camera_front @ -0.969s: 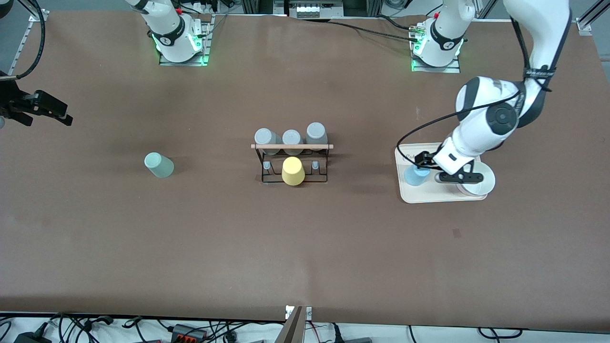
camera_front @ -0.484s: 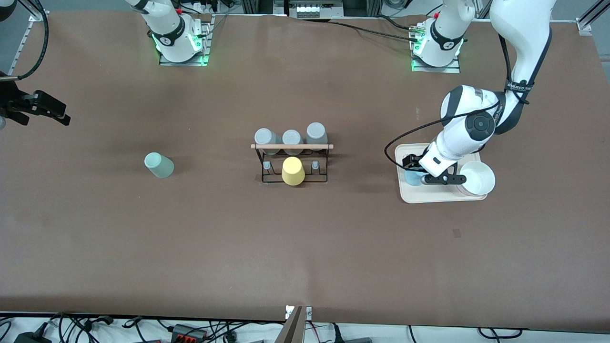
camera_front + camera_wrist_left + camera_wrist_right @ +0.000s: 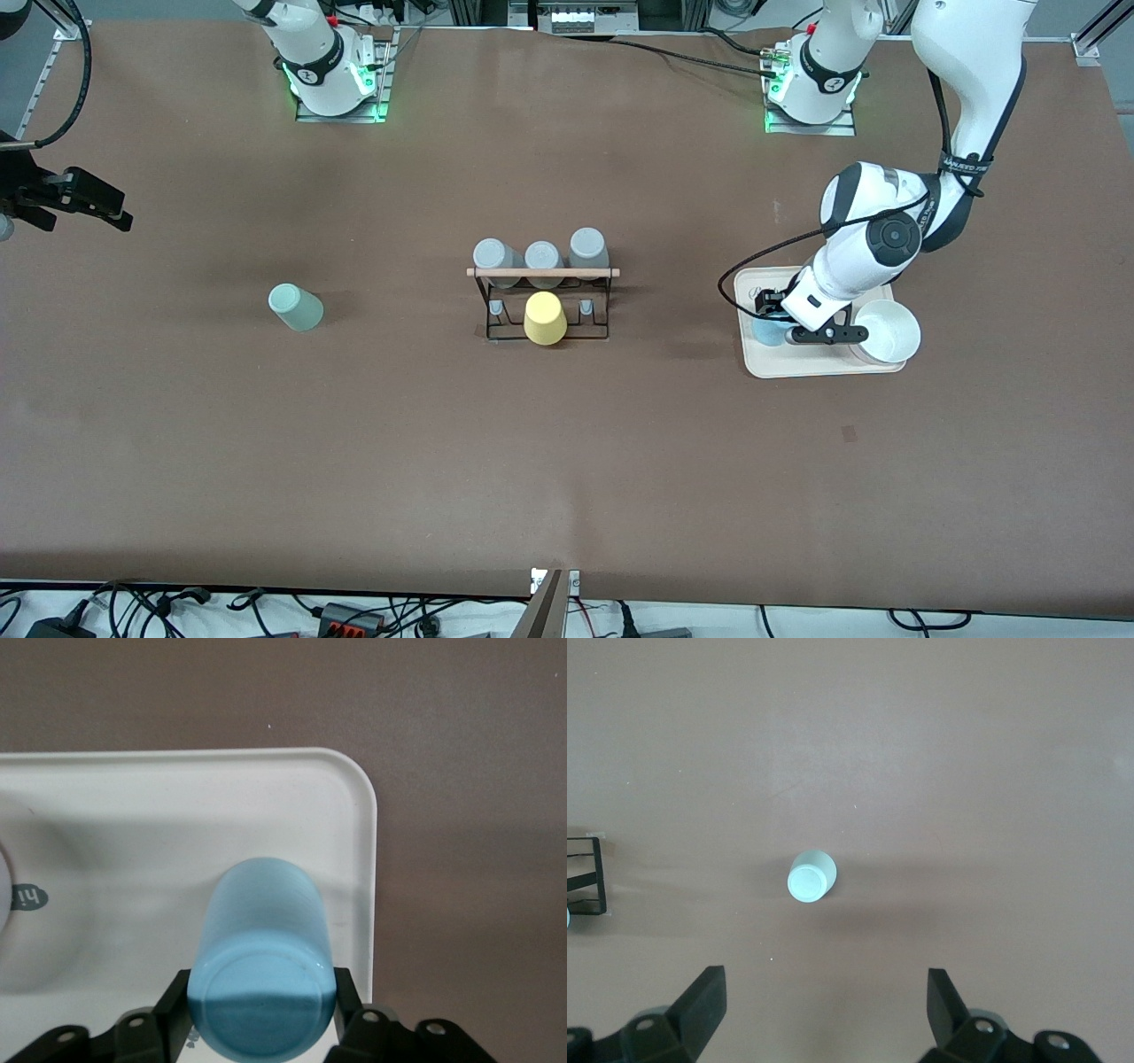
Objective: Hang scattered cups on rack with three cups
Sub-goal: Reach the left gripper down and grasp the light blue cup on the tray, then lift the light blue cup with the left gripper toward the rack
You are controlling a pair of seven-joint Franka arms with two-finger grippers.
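The light blue cup (image 3: 764, 334) stands on the cream tray (image 3: 753, 365) at the left arm's end of the table. My left gripper (image 3: 769, 319) is down over it, and its two fingers are closing on the cup's sides (image 3: 262, 992) near the top. The pale mint cup (image 3: 295, 307) stands on the bare table toward the right arm's end, also seen in the right wrist view (image 3: 812, 877). My right gripper (image 3: 71, 199) waits open and empty over the table's right-arm end. The black wire rack (image 3: 542, 306) with its wooden rod (image 3: 542, 272) stands mid-table.
Three grey cups (image 3: 540, 255) hang on the rack's row farther from the front camera, and a yellow cup (image 3: 544, 319) on its nearer row. A white bowl (image 3: 886, 332) sits on the tray beside the blue cup. A rack corner (image 3: 589, 877) shows in the right wrist view.
The left arm swung in and lowered its gripper from beside the blue cup to around it, then settled there. The right gripper and the mint cup have barely moved.
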